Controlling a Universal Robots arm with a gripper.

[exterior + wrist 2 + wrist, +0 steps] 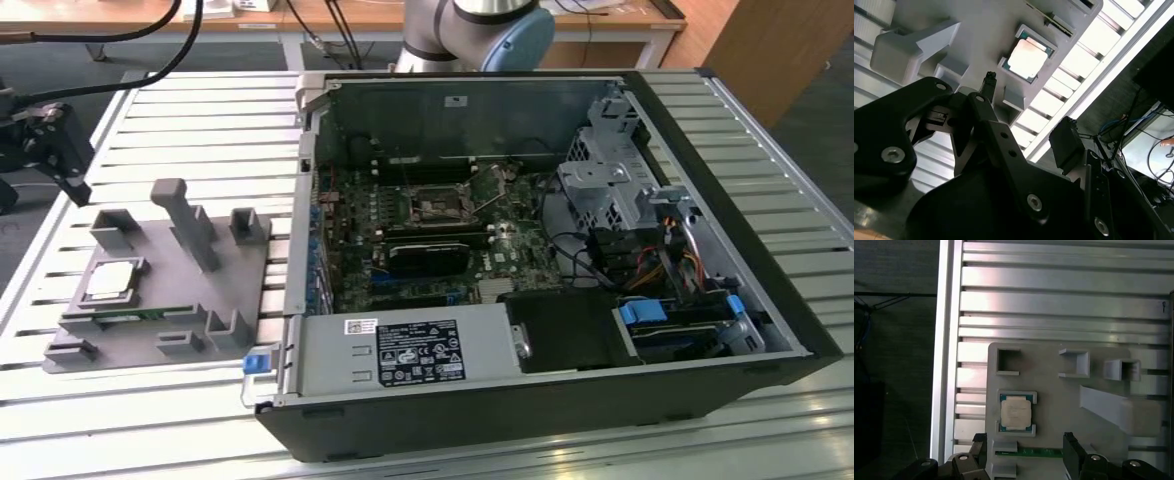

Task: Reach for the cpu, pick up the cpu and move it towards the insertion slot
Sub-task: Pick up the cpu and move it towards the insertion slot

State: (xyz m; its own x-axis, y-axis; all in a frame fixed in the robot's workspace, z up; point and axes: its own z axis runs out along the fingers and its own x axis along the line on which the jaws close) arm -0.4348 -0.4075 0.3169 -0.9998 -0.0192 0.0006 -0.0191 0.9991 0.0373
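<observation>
The cpu (110, 280) is a small square chip with a shiny silver top. It lies flat in a pocket of the grey fixture (200, 300) at the exterior view's left. Both wrist views look down on the cpu (1015, 412) (1026, 59). My gripper (64, 160) hangs above the table's edge beside the fixture, apart from the chip. In the first wrist view the gripper (1024, 456) is open, its two black fingertips (1071, 452) spread wider than the chip with nothing between them. The insertion slot (438, 207) sits on the motherboard inside the open computer case.
A narrow green memory stick (1029, 452) lies in the fixture beside the cpu. Grey posts and a slanted rib (187, 225) rise from the fixture. The case walls (307, 150) ring the motherboard, with a black block (427, 255) near the slot. The slatted metal table (200, 120) ends close by.
</observation>
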